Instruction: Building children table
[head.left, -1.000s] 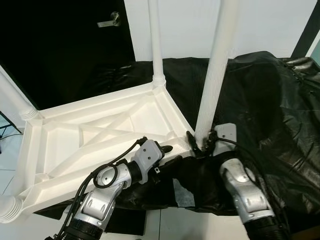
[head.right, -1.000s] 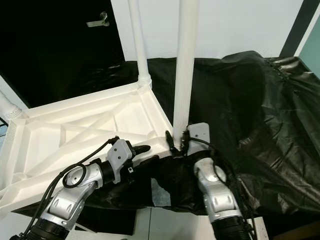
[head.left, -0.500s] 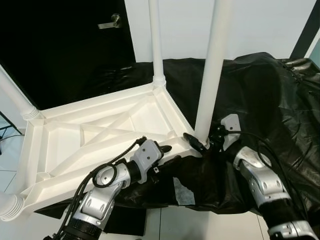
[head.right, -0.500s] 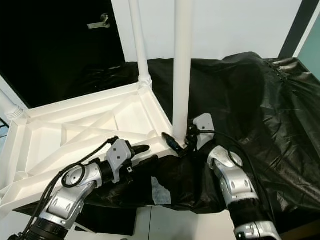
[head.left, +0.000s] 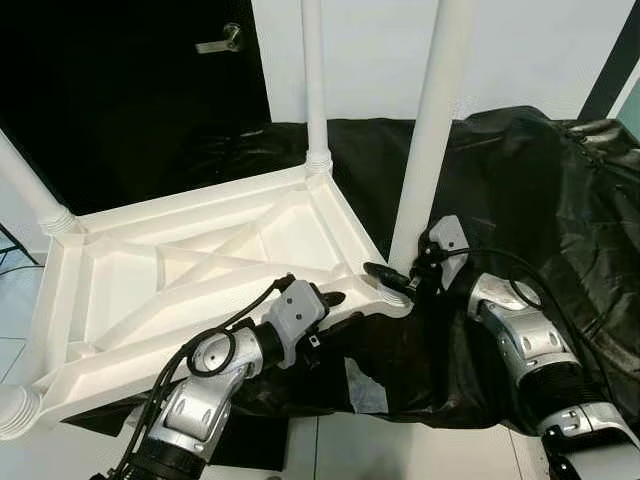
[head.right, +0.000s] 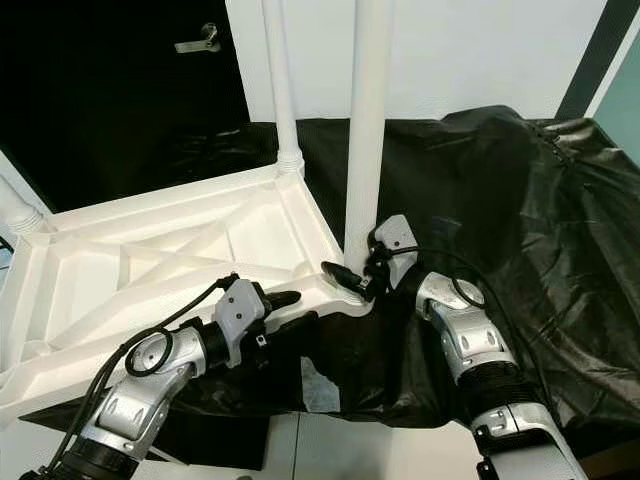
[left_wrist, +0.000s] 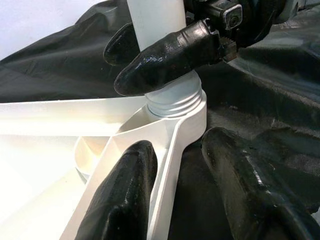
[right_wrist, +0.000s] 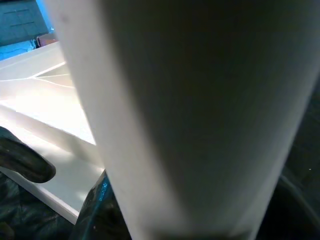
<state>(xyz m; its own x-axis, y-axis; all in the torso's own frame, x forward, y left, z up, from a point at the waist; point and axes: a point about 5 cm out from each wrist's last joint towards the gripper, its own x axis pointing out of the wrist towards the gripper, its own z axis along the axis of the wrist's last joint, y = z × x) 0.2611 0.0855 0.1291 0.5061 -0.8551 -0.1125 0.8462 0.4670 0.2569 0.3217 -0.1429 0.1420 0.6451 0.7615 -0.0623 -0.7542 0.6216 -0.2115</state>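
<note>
Children's table, assembly in progress:
- Tabletop (head.left: 200, 270): inverted on black sheet (head.left: 540, 200), ribbed underside up.
- Legs: far-left leg (head.left: 30, 190) at 9 o'clock and rear leg (head.left: 315, 90) at 12 look seated; a near-left leg (head.left: 15, 412) at 8.
- Left gripper (left_wrist: 175, 165): fingers parted, straddling the near rim.
- Fourth leg (head.left: 430, 150), 3 o'clock corner: upright in its socket, right gripper (head.left: 400, 283) clasping its base (seating likely unfinished)

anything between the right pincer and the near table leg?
Nothing visible. The right pincer is already around the base of the near leg at its corner socket; the left pincer straddles the tabletop rim beside it.
</note>
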